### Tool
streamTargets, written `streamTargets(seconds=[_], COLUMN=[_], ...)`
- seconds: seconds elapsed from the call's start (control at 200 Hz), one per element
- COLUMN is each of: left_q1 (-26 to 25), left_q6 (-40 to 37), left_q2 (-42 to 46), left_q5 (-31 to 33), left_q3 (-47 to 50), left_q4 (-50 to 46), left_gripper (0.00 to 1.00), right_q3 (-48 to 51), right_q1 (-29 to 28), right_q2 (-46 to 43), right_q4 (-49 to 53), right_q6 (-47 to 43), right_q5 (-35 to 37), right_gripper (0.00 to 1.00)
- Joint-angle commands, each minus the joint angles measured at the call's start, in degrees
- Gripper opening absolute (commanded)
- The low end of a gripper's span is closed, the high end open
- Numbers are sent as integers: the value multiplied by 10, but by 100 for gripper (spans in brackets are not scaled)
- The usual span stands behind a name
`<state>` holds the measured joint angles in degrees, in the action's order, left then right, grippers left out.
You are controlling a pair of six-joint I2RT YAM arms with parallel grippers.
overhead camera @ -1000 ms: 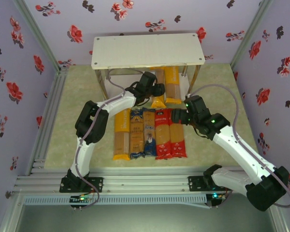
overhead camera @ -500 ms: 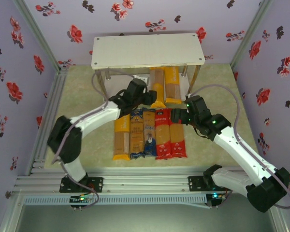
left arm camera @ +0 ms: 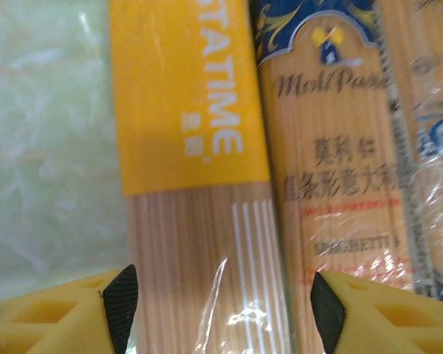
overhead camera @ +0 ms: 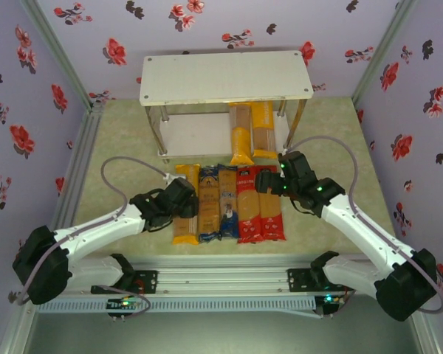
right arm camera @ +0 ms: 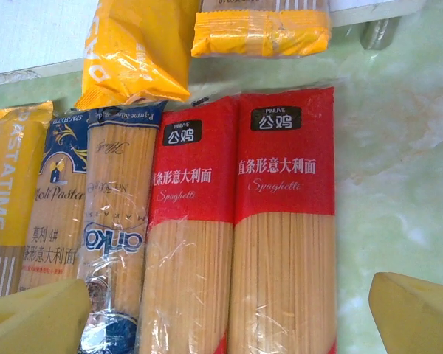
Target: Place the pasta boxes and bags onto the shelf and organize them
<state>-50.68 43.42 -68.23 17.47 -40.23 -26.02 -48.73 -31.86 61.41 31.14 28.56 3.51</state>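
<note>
Five pasta packs lie side by side on the table: a yellow pack (overhead camera: 184,210), two brown packs with blue ends (overhead camera: 208,203) (overhead camera: 227,203) and two red packs (overhead camera: 248,210) (overhead camera: 272,210). Two more yellow packs (overhead camera: 241,136) (overhead camera: 263,129) rest on the lower board of the shelf (overhead camera: 225,77). My left gripper (left arm camera: 223,306) hovers low over the yellow pack (left arm camera: 192,147), open, with one pad on each side of it. My right gripper (right arm camera: 229,324) is wide open above the far ends of the red packs (right arm camera: 188,243) (right arm camera: 284,243).
The shelf's thin metal legs (overhead camera: 162,136) (overhead camera: 295,125) stand just beyond the row of packs. Bare lower board (overhead camera: 196,133) lies left of the two shelved packs. Flowered walls close in both sides, and a metal rail (overhead camera: 221,279) runs along the near edge.
My left arm has pulled back from the shelf and dropped to the yellow pack at the row's left end, its jaws opening wider. The right gripper has shifted slightly left.
</note>
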Motion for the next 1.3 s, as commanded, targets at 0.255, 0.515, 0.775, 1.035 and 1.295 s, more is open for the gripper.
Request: streamTargets(seconds=[0.255, 0.515, 0.775, 1.035, 1.295], left_q1=[8, 26, 35, 43, 46], left_q6=[69, 48, 45, 36, 30], left_q2=[13, 4, -40, -66, -97], left_q5=[-24, -70, -86, -81, -94], left_q3=[76, 89, 86, 75, 76], left_q4=[44, 104, 107, 93, 109], left_gripper=[88, 95, 97, 98, 88], right_q3=[-2, -5, -7, -8, -6], right_q1=[3, 3, 3, 3, 3], right_q2=[-1, -8, -10, -16, -14], right_q4=[-12, -14, -14, -10, -10], right_q6=[8, 9, 9, 9, 9], right_q5=[-9, -11, -11, -4, -1], right_gripper=[99, 99, 99, 99, 99])
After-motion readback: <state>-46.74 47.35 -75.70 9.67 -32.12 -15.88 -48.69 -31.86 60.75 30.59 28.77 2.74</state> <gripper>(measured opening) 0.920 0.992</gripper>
